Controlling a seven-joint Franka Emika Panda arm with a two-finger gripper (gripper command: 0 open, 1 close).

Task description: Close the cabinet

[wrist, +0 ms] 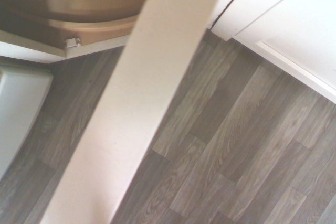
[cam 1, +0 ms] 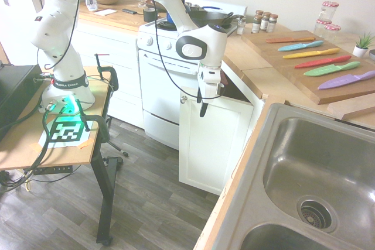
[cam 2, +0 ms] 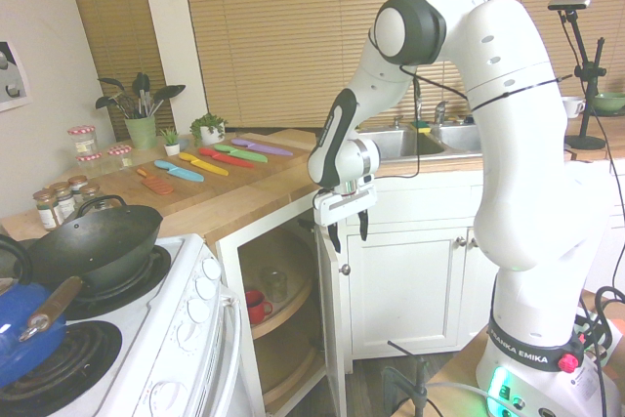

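Six coloured knives [cam 1: 319,57] on the board, perhaps five spice jars [cam 1: 263,21], one wok [cam 2: 93,241], two sink basins [cam 1: 319,174]

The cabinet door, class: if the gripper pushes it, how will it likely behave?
The cabinet door looks like a stiff panel, so it should probably swing shut, not flex. The gripper hangs by its top edge; the painted face may be slippery.

Bright, washed-out daylight; soft focus

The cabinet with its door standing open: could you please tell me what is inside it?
Inside the cabinet, the second exterior view shows curved wooden shelves holding a red cup and a clear glass jar. The lower shelf's contents are hidden behind the stove and cabinet frame.
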